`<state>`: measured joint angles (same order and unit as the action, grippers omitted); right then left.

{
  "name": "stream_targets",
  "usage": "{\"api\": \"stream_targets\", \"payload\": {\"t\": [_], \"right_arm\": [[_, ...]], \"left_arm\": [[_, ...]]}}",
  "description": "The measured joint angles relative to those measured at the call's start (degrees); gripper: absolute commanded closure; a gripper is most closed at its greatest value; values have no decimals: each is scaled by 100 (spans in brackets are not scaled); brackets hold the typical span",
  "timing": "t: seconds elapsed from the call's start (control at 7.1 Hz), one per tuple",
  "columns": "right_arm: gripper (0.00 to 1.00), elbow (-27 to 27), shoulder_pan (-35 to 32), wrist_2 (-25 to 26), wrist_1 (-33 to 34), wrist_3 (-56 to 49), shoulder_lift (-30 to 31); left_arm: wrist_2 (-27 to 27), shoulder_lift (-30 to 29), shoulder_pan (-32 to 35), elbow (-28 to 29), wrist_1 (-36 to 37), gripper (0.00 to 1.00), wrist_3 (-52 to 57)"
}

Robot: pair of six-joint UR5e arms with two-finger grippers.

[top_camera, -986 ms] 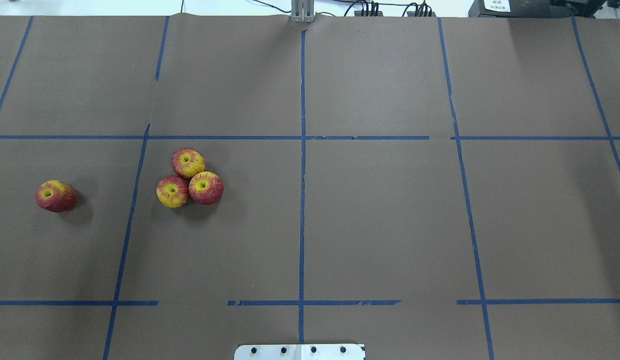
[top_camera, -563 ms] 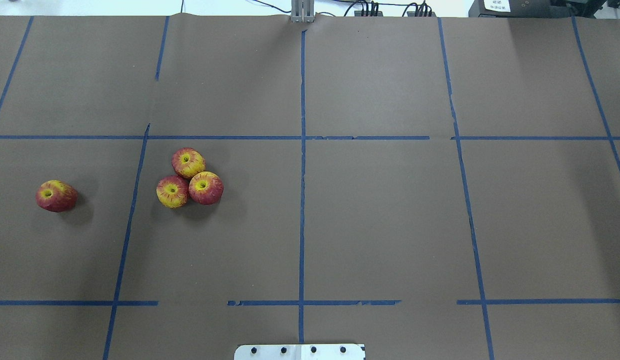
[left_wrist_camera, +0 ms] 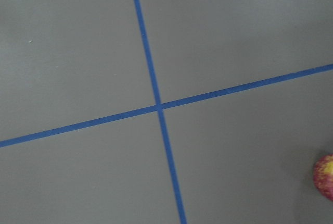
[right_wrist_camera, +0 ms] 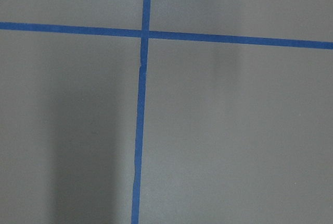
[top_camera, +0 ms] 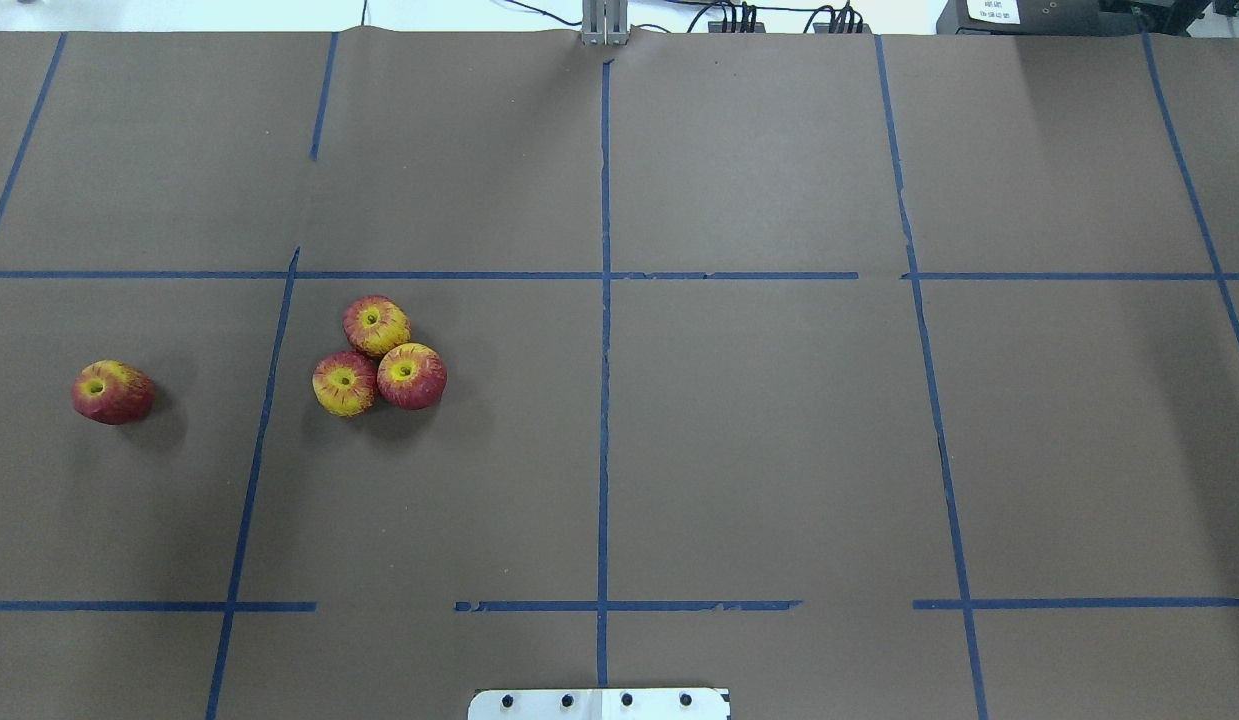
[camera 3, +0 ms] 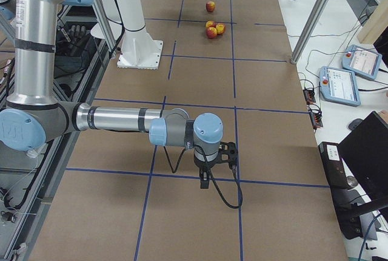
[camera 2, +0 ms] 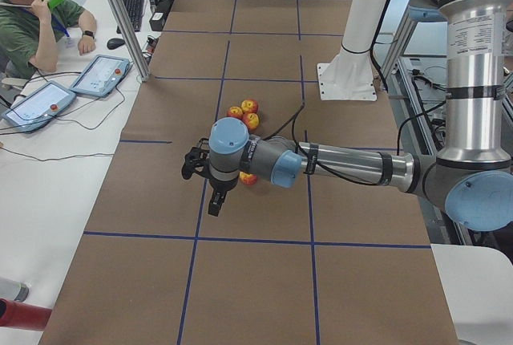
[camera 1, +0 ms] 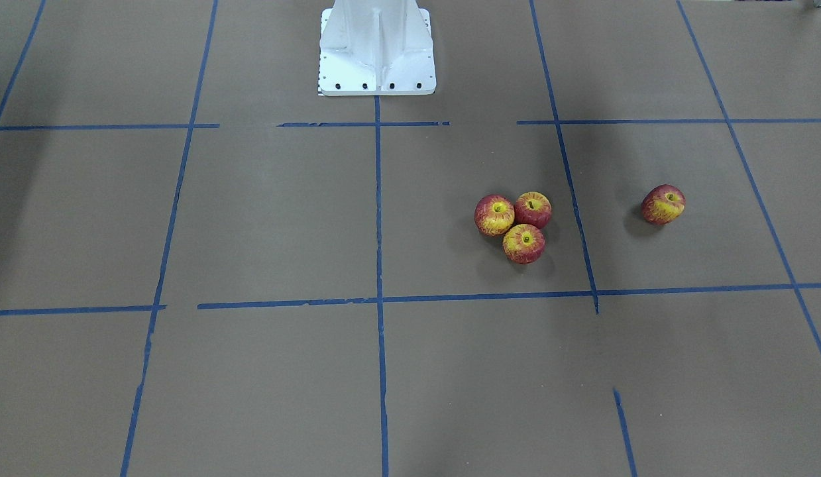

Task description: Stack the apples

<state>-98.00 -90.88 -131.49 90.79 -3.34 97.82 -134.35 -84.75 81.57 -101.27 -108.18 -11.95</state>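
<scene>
Waiting on a first move, we find the four small, round, glossy red-and-yellow apples (camera 1: 523, 243) lying exactly where they lay a second ago. None is stacked yet, so the task looks barely begun. Toward the desk's left edge the lone apple (top_camera: 112, 392) sits tilted, its dimple turned aside. The left gripper (camera 2: 213, 203) hangs near it, and the left wrist camera catches only the fruit's rim. Across a strip of blue tape (top_camera: 264, 400), the cluster of three apples (top_camera: 411, 376) rests touching, dimples up, a likely base. The white metal base plate (top_camera: 599, 703) sits at mid near edge. Near the right edge the right gripper (camera 3: 206, 179) hovers, well apart from all the fruit. We cannot tell whether either gripper's jaws stand apart or together. A green-shirted operator (camera 2: 36, 20) and two grey tablets (camera 2: 100, 75) wait beyond the far edge. Only tape lies between lone apple and cluster.
</scene>
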Motion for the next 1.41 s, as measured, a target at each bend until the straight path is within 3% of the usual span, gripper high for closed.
{"api": "stream_targets", "payload": {"t": [0.28, 0.56, 0.85, 1.41], "right_arm": [[0, 0, 0, 0, 0, 0, 0], [0, 0, 0, 0, 0, 0, 0], [0, 0, 0, 0, 0, 0, 0], [0, 0, 0, 0, 0, 0, 0]], "left_arm": [[235, -2, -951, 39, -1128, 0, -1736], [901, -16, -1770, 45, -1899, 0, -3037], [1403, -44, -2395, 58, -2085, 0, -3804], [1648, -17, -2894, 169, -2111, 0, -4045]]}}
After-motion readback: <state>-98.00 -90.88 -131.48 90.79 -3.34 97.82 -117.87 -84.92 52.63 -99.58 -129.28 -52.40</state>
